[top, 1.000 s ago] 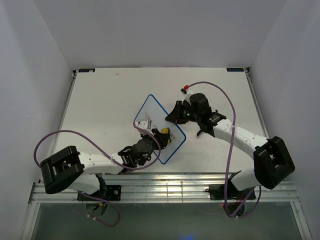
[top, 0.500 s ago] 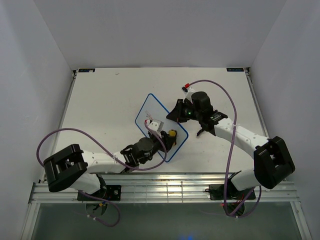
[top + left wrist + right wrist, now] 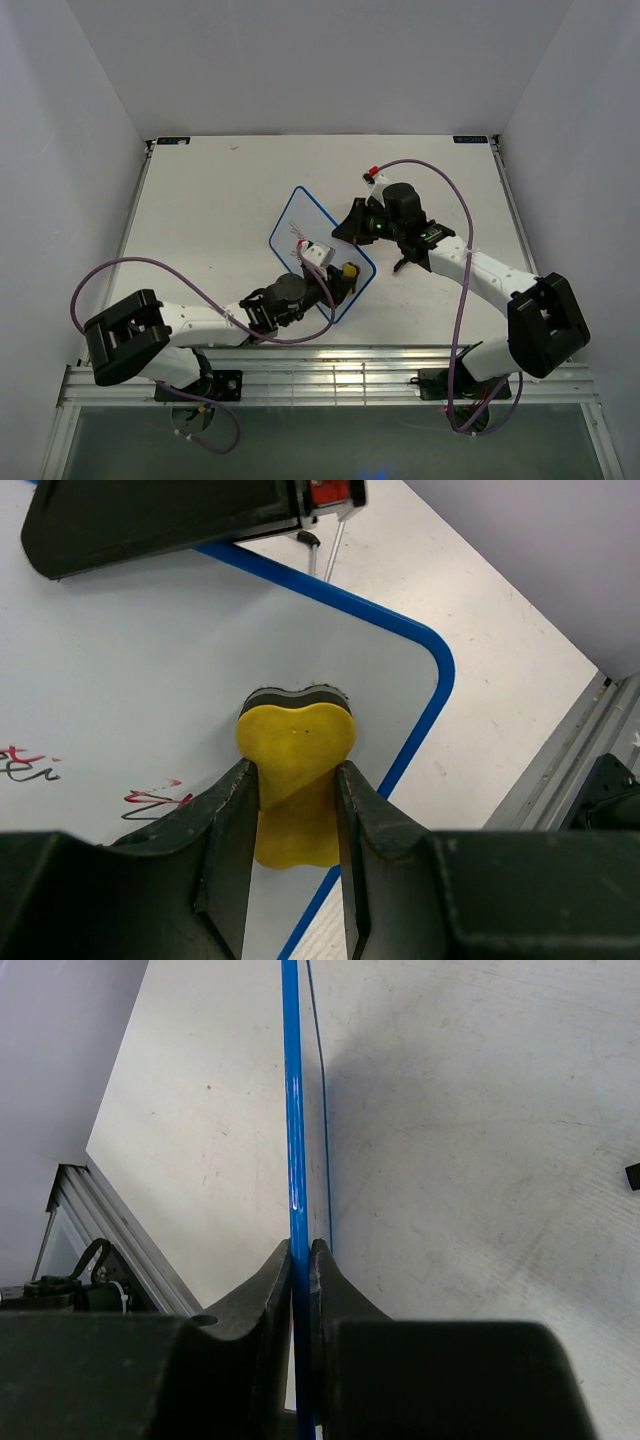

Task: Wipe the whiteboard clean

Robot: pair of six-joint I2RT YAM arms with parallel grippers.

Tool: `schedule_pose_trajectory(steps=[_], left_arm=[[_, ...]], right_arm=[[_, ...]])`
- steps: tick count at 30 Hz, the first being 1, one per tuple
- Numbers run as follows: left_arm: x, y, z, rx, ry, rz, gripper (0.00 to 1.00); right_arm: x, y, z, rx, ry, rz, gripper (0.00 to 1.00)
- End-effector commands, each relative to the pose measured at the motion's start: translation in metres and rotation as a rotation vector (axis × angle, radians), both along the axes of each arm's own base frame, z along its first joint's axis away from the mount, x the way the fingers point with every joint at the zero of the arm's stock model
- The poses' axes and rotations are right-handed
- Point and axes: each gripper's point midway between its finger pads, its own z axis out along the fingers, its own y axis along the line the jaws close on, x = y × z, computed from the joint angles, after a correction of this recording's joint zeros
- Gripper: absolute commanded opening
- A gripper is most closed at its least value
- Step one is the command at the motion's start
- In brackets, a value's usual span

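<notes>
Top external view: the left arm stretches low across the white tabletop (image 3: pixel 200 200), its left gripper (image 3: pixel 343 274) pinching a small yellow peanut-shaped eraser (image 3: pixel 296 745) that's pressed against the blue-framed rectangular whiteboard (image 3: pixel 298 215) mid-table. The right arm's bent at the elbow, with the right gripper (image 3: pixel 301 1255) squeezed tight on the board's right edge.

You see a white table (image 3: pixel 200 210) enclosed by pale walls (image 3: pixel 300 60) on three sides. A slotted metal rail (image 3: pixel 340 372) runs along its near edge. Small dark labels (image 3: pixel 172 141) mark its far corners. Near the middle sits a yellow peanut-shaped eraser (image 3: pixel 296 745) with a dark layer at its far end.
</notes>
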Motion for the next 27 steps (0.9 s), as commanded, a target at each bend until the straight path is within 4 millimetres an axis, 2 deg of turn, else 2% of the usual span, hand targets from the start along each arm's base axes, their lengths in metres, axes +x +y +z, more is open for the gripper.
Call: schedule_pose_trajectory(steps=[1,4,8,11,14,18,22,25,27], left_arm=[[0.015,0.019,-0.024,0.050,0.102,0.099,0.02],[0.038,0.040,-0.035,0.012,0.200,0.188,0.01],[0.050,0.054,-0.048,0.002,0.285,0.260,0.01],[0.054,0.056,-0.051,0.006,0.303,0.285,0.01],[0.055,0.050,-0.046,0.003,0.299,0.258,0.00],[0.043,0.024,-0.028,-0.013,0.241,0.096,0.00],[0.010,-0.003,-0.007,-0.020,0.125,-0.099,0.00],[-0.009,-0.011,0.004,-0.017,0.040,-0.191,0.00],[-0.011,-0.013,0.007,0.003,-0.012,-0.212,0.00]], right_arm=[[-0.021,0.031,0.077,0.229,-0.105,0.115,0.08],[-0.024,0.031,0.075,0.236,-0.098,0.118,0.08],[-0.026,0.030,0.072,0.240,-0.089,0.122,0.08],[-0.027,0.030,0.072,0.241,-0.090,0.123,0.08],[-0.026,0.030,0.069,0.237,-0.085,0.121,0.08],[-0.025,0.032,0.062,0.230,-0.075,0.121,0.08],[-0.022,0.033,0.062,0.228,-0.077,0.120,0.08],[-0.020,0.033,0.060,0.212,-0.080,0.118,0.08],[-0.019,0.033,0.056,0.201,-0.074,0.119,0.08]])
